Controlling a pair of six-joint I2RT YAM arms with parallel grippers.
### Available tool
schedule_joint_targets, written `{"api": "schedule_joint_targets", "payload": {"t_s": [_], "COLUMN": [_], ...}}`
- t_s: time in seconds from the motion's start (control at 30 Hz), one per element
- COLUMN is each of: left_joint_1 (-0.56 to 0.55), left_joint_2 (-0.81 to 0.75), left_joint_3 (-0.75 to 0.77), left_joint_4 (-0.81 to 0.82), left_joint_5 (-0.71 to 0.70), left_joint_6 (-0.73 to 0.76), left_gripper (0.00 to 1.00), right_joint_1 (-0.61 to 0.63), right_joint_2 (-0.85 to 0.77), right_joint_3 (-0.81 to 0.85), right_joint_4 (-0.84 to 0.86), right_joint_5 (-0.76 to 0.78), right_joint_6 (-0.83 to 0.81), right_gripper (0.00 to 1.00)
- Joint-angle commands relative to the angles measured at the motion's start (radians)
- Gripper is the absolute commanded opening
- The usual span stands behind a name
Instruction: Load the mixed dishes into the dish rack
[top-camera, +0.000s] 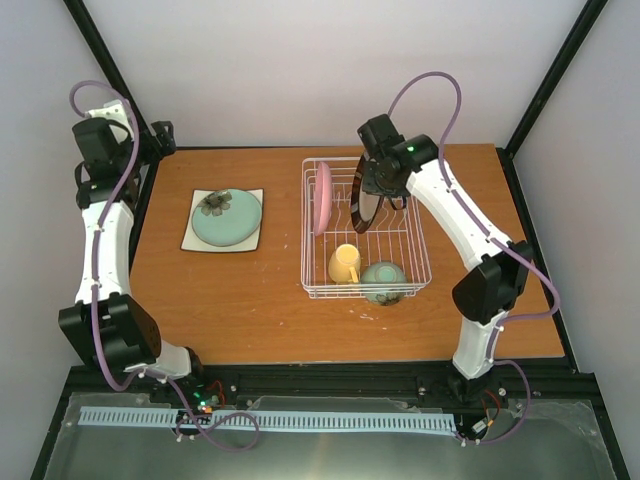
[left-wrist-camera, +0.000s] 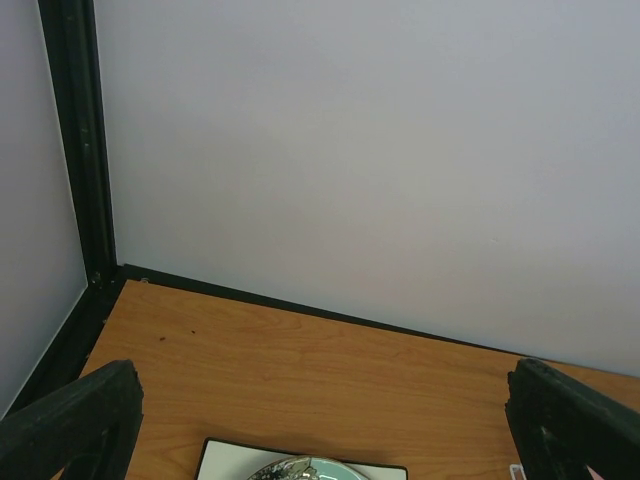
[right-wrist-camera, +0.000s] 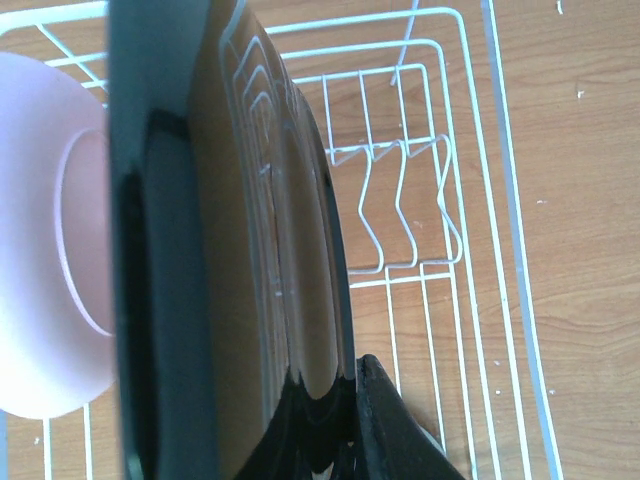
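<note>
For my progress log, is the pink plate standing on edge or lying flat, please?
On edge: the pink plate shows as a narrow upright sliver inside the rack.

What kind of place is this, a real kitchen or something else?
Probably a robot test cell, not a kitchen: plain white walls inside a black frame, a left arm and a right arm mounted on the frame at the front edge of a wooden table, with a dish rack on it.
</note>
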Motion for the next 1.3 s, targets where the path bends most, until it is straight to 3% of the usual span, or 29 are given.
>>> {"api": "schedule_joint_targets", "payload": {"t_s": [0.0,0.9,1.13,1.27], "left_joint_1": [0.002,0.002,0.002,0.002], "left_joint_2": [-0.034,-0.077,-0.076,-0.078], "left_joint_3": [-0.001,-0.059,-0.065,-0.069], "left_joint_4": [0.008,-0.003,-0.002,-0.004], "left_joint_5": [-0.012,-0.058,-0.058,-0.063], "left_joint_6": [0.019,0.06,0.062,0.067], "left_gripper": [1.0,1.0,1.0,1.0], "right_joint_1": [-0.003,0.017,0.023,0.027], "right_joint_2": [0.003,0.216,0.235,0.237], "right_joint_3": [0.077,0.183,0.197,0.196], "right_joint_4": [0.085,0.044,0.024,-0.009], "right_joint_5": [0.01,-0.16,-0.205,-0.215], "right_joint_6": [0.021,-0.013,-0.024,-0.032], "right_gripper": [0.03,0.03,0.09,0.18]}}
